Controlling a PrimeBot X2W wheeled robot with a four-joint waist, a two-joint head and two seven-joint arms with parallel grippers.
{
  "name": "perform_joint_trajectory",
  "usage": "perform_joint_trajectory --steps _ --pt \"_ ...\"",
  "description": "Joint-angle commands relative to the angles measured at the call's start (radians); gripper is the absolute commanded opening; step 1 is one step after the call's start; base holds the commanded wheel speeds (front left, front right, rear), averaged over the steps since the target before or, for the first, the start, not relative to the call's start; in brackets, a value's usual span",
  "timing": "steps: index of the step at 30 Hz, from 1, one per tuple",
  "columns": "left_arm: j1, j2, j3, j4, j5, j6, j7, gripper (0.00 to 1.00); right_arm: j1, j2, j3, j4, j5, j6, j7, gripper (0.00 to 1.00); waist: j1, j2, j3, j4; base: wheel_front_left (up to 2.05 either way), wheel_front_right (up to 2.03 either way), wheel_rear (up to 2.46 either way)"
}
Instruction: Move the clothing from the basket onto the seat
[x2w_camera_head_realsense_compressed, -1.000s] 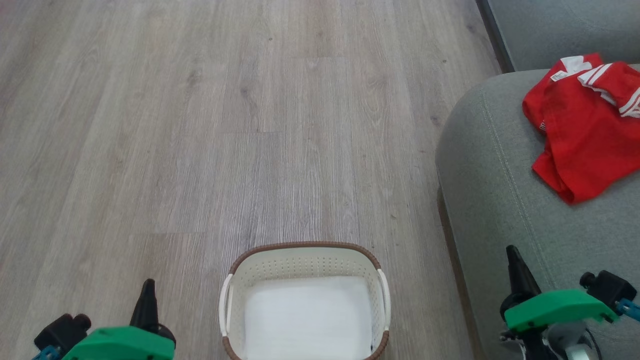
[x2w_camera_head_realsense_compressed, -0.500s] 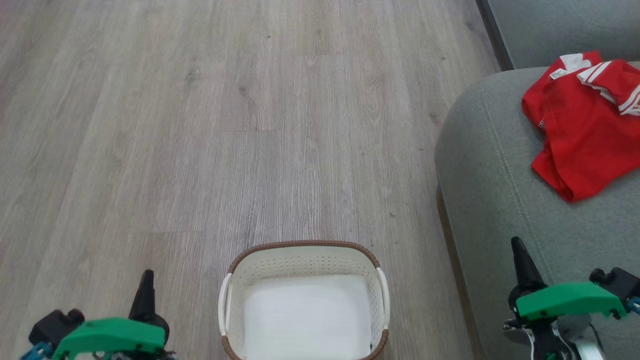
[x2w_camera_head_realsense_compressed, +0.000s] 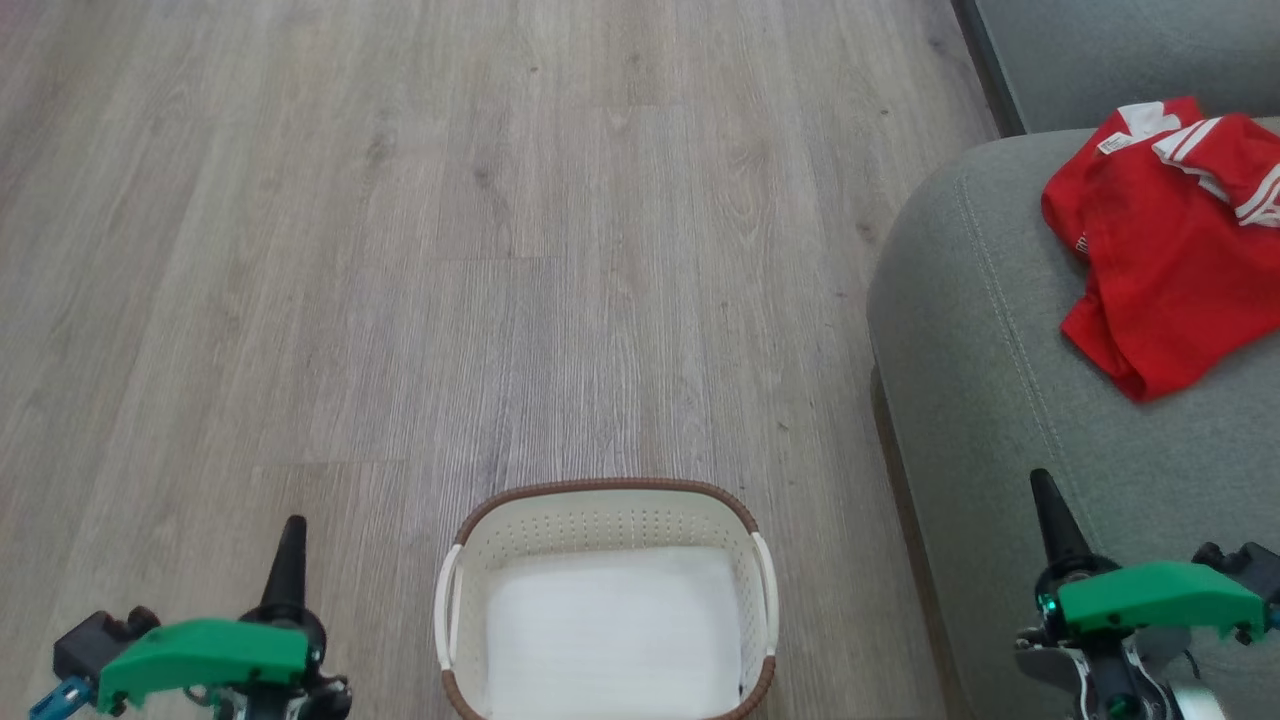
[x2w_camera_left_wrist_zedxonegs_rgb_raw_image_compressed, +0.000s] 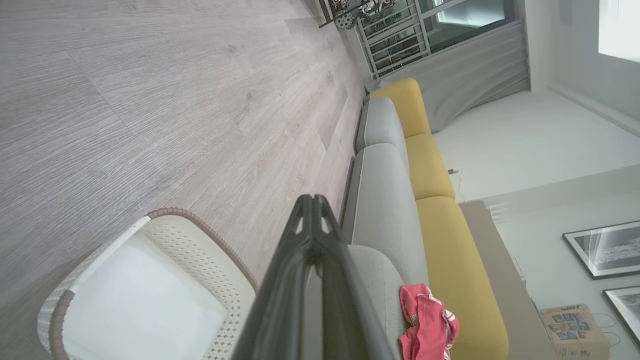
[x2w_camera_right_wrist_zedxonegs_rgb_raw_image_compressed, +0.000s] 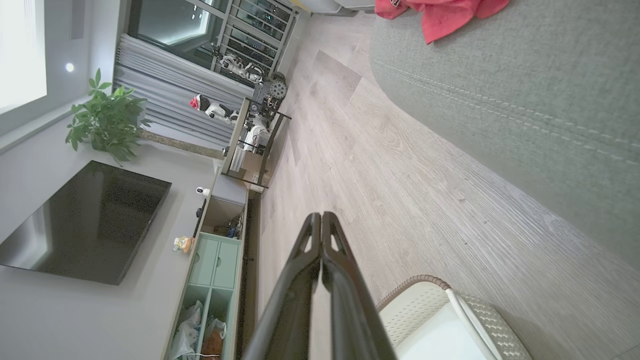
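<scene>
head view: basket (x2w_camera_head_realsense_compressed: 600, 522) sits on the wood-look floor (x2w_camera_head_realsense_compressed: 450, 250), low centre; cream perforated walls, brown rim, white bottom in plain sight.

clothing (x2w_camera_head_realsense_compressed: 1170, 270) is well apart from the basket, up and to the basket's right; it lies crumpled on the seat (x2w_camera_head_realsense_compressed: 980, 350); red fabric, white stripes along one edge.

seat is the grey-green cushion just right of the basket; its rounded corner and stitched seam face the basket; a strip of floor runs between the two.

left gripper (x2w_camera_head_realsense_compressed: 292, 535) hangs left of the basket, near its side but apart from it; fingers pressed together into one dark point, nothing between them; left wrist view agrees: both fingers meet at the tips, with the basket below-left of them and the clothing on the seat beyond.

right gripper (x2w_camera_head_realsense_compressed: 1047, 495) is right of the basket, seen against the near part of the seat, also apart from the basket; fingers pressed together, holding nothing; right wrist view shows the tips touching, a corner of the basket at lower right and the clothing far off at the top.

both grippers are well apart from the clothing.
</scene>
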Motion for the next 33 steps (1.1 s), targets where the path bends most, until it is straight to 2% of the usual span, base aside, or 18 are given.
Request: perform_joint_trajectory --steps 1,33 --pt "-0.058 0.005 0.039 -0.027 -0.032 -0.014 0.007 0.0 -0.058 -0.002 0.007 -0.042 0.034 0.0 0.01 0.0 0.0 0.0 0.001 0.0 0.0 0.0 0.0" --pt "-0.132 -0.013 0.109 -0.013 -0.36 -0.086 0.1 0.0 -0.074 -0.002 -0.032 -0.082 0.389 0.0 0.103 0.0 0.0 0.0 0.012 -0.009 0.0 0.0 0.0"
